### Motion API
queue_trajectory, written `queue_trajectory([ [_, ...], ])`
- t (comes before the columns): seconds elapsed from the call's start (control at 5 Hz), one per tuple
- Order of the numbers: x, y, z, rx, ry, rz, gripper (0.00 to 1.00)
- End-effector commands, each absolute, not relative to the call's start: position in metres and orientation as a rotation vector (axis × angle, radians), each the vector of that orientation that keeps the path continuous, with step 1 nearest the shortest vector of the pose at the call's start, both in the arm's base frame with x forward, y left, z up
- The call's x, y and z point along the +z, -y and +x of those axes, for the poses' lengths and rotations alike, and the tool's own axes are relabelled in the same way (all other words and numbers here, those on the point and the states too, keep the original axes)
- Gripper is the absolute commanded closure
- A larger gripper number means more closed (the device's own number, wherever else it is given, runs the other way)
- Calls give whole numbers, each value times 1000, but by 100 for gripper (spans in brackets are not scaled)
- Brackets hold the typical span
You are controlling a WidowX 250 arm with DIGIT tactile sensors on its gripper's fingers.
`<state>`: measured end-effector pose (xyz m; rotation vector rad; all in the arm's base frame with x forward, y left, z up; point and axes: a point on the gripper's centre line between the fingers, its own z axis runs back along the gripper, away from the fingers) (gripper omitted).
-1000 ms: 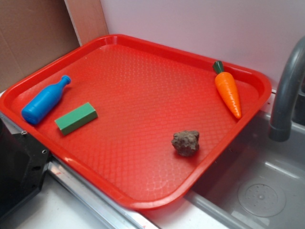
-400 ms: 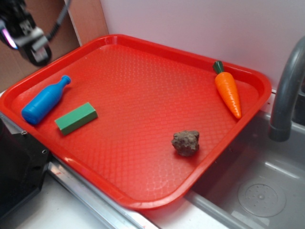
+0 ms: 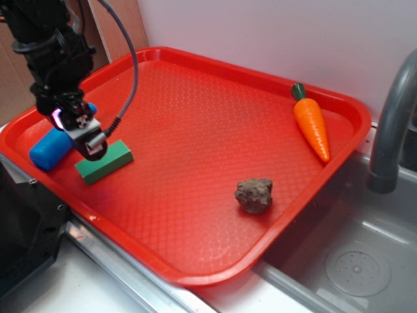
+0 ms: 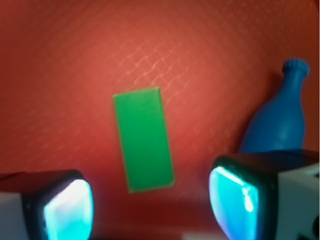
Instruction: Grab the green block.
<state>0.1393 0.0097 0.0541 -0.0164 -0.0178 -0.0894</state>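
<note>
The green block (image 3: 106,162) lies flat on the red tray (image 3: 215,124) near its left front edge. From the wrist view the green block (image 4: 143,139) runs lengthwise ahead of the jaws, just beyond them. My gripper (image 3: 88,140) hangs above the block's left end, between it and the blue bottle (image 3: 47,150). My gripper (image 4: 152,205) is open, its glowing fingertips (image 4: 67,210) wide apart with nothing between them.
The blue bottle (image 4: 280,125) lies right beside the block, close to my right finger. A brown rock (image 3: 254,195) sits near the tray's front right edge and an orange carrot (image 3: 311,126) at the far right. A grey sink (image 3: 352,254) and faucet (image 3: 391,124) flank the tray.
The arm has come in from the upper left and dropped down over the tray, now hovering by the block and bottle. The objects have not moved.
</note>
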Motion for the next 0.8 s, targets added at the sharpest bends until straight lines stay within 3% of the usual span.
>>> queue_trajectory([
  [0.0,18,-3,151,-209,-10,-49,0],
  [0.2,11,5,156,-218,-30,-43,0],
  [0.6,10,6,158,-199,-39,-38,100],
])
